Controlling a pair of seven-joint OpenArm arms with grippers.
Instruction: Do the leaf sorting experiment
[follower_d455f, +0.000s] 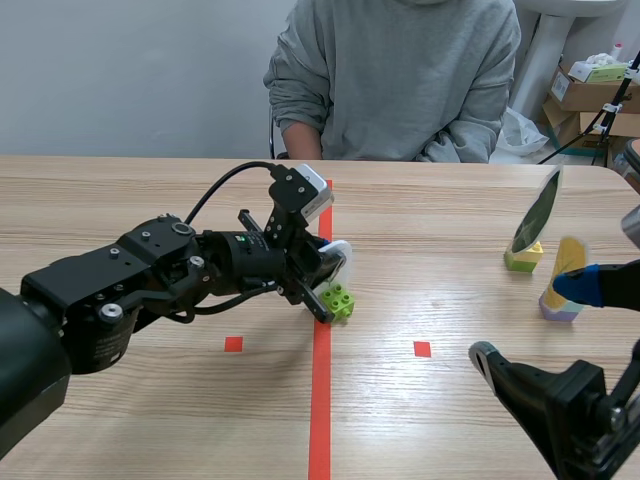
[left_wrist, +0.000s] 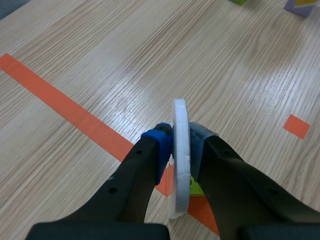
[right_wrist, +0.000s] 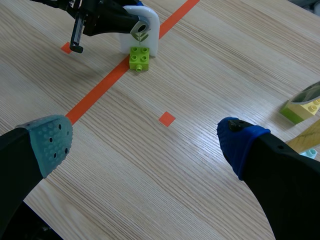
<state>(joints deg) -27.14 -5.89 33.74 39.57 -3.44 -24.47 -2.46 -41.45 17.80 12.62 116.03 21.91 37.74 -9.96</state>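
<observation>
Pinching the white leaf card (left_wrist: 180, 150) edge-on between the left fingers (left_wrist: 158, 142), squeezing both faces. Resting its green brick (follower_d455f: 338, 299) right on the red line (follower_d455f: 321, 400), middle of the table (follower_d455f: 150, 180). Holding the right fingers (right_wrist: 50, 142) wide apart, gripping nothing, low at the near right. Spotting a dark leaf (follower_d455f: 537, 215) and a yellow leaf (follower_d455f: 568, 262) at the right, upright on their own bricks, just beside each other. Probably mid-sort, with this card grasped for a move. Next, likely: lifting clear of the table, carrying to whichever side suits, setting down upright without tipping.
</observation>
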